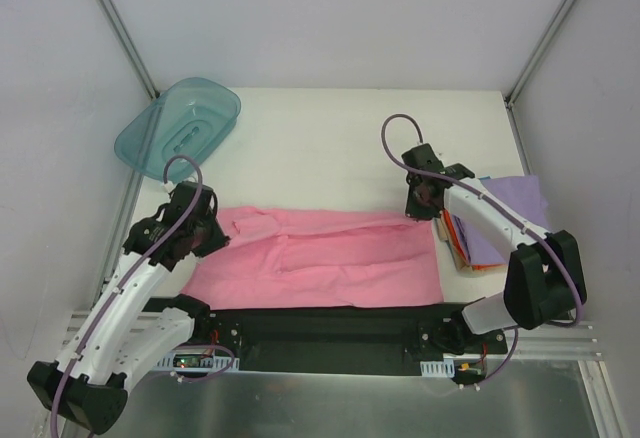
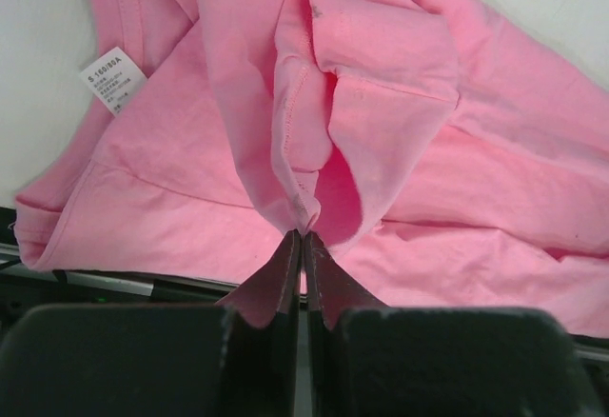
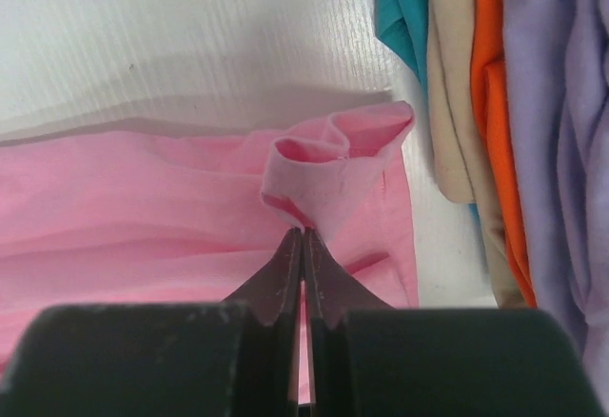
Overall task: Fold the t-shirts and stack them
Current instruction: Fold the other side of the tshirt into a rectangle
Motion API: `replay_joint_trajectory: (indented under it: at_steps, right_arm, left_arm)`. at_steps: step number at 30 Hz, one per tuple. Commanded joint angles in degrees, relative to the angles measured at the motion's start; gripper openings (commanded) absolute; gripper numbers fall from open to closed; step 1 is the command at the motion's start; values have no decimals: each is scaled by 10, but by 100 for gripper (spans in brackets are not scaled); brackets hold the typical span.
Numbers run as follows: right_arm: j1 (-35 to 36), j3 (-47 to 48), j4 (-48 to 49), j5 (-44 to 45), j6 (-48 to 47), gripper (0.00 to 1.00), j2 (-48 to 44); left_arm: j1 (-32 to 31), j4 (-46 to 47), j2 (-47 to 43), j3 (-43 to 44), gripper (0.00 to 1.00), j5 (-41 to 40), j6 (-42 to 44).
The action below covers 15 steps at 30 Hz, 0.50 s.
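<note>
**Top external view: pink tee pinched at both ends, long fold in hand**

Folding is the step under way, not stacking. The pink t-shirt (image 1: 320,258) lies stretched across the desk (image 1: 320,138) between the two arms. The left end effector (image 1: 212,228) is at its collar end and the right end effector (image 1: 421,215) at its hem end, both on the far edge.

In the left wrist view the jaws are pressed together on a bunched sleeve hem, which rises straight from the tips. The rest of the shirt spreads beyond them, and the neck label (image 2: 112,81) sits up and to the left. In the right wrist view the jaws are likewise clamped on a curled corner of pink cloth just ahead of the tips. Whether either pinch has caught one layer or two is hard to tell from these angles.

The stack of folded tees (image 3: 495,103) lies just right of the right end effector, apart from the pink cloth. Lavender, orange, tan and teal layers show in it.

The next move probably calls for both arms to open their jaws and release the far edge.
</note>
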Motion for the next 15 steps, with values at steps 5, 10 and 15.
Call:
replay_joint_trajectory:
  at_steps: [5, 10, 15]
  right_arm:
    - [4, -1, -24, -6, -20, 1, -39]
    - [3, -8, -33, -5, -27, 1, -55]
    - [3, -13, -42, -17, -31, 1, -59]
  left_arm:
    - [-4, -88, -59, 32, 0, -6, -10]
    - [-4, -121, -55, 36, 0, 13, -4]
    - [-4, -151, -62, 38, 0, 18, 3]
